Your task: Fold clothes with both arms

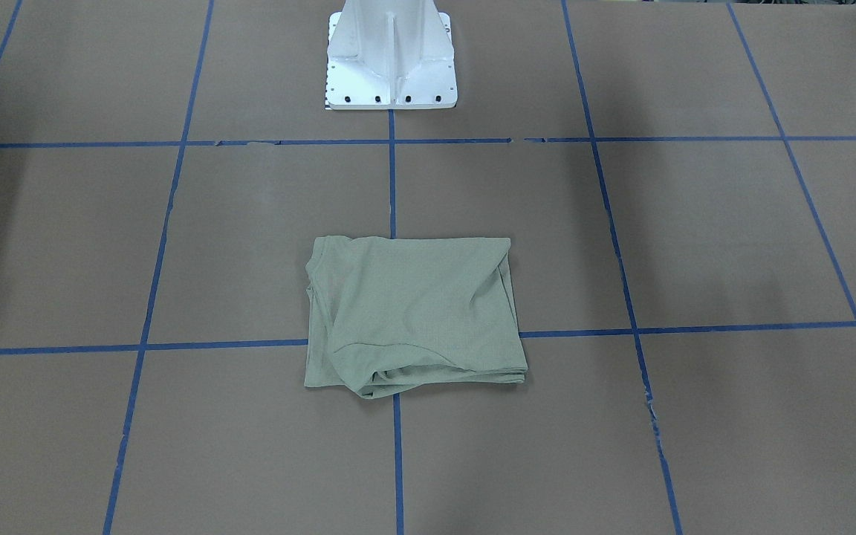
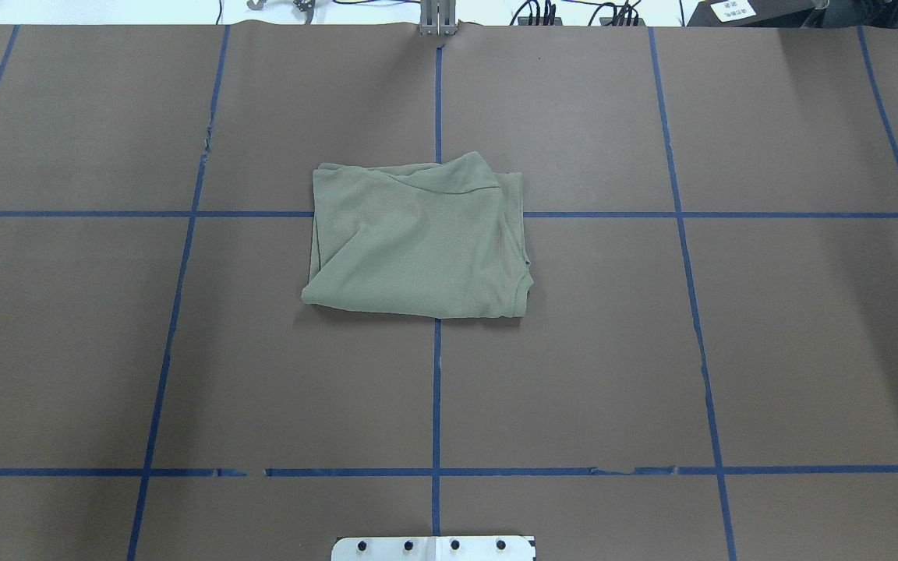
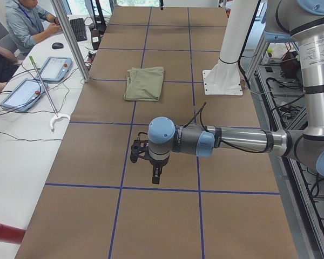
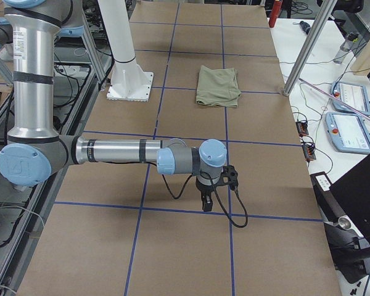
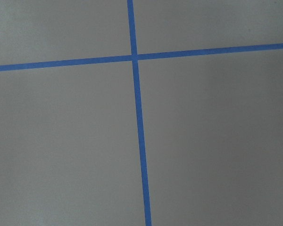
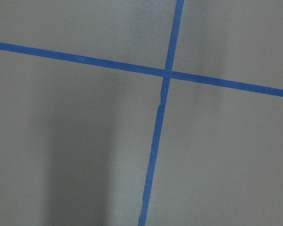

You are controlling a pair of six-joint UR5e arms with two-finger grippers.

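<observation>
Front-facing: showed the shirt folded into a rough rectangle, flat at mid-counter, over a crossing of blue tape lines; white pedestal cut off at the top edge.

Overhead: gave the shirt's layered edges bunched along its far side; label and logo not made out.

Left end: caught the left tool pointed down over bare counter, well apart from the shirt; released or clenched, could not tell.

Right end: found the right tool likewise, equally unreadable.

Wrist views: showed only counter and tape crossings.
</observation>
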